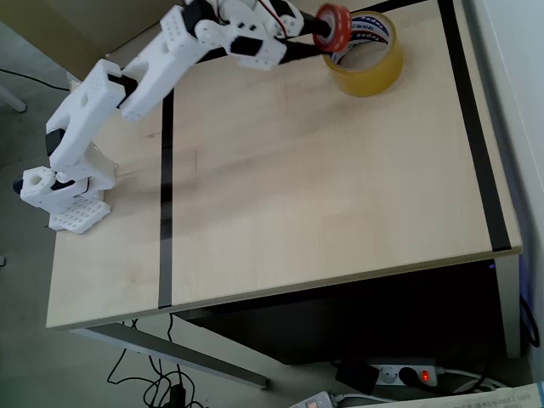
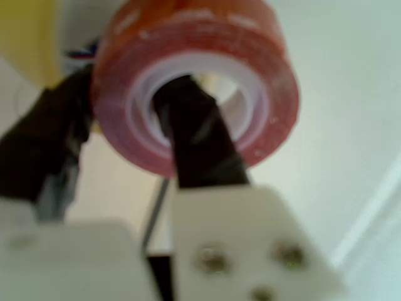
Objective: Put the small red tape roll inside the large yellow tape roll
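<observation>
1. One small red tape roll, a glossy translucent ring with a pale core, hangs at the far right of the table, just above the left rim of the large yellow tape roll in the overhead view.
2. Its wall is pinched by the gripper: in the wrist view one black finger passes through the roll's hole, the other presses its outer left side.
3. The amber roll is wide and tall, lying flat, its white core printed with lettering.
4. The arm is white, blocky plastic, reaching from its base at the left edge.
5. The table is pale wood grain crossed by black tape lines.
</observation>
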`<action>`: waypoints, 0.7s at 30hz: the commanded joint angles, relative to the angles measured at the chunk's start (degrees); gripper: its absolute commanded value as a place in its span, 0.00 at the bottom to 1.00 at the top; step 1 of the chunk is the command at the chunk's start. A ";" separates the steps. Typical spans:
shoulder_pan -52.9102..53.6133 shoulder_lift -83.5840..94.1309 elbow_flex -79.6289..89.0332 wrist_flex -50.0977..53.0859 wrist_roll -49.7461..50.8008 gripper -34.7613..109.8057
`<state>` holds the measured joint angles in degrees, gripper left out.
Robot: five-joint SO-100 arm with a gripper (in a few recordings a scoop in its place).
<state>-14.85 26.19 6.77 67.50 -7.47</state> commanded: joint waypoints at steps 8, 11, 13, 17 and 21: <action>-1.32 0.70 -6.33 -1.23 2.29 0.37; -1.05 0.88 -6.33 -0.35 2.29 0.37; -0.79 1.23 -7.73 2.81 2.29 0.38; 0.70 1.67 -17.23 16.96 1.93 0.32; 3.60 6.42 -17.58 27.69 1.85 0.24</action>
<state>-12.92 23.47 -5.01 88.51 -6.06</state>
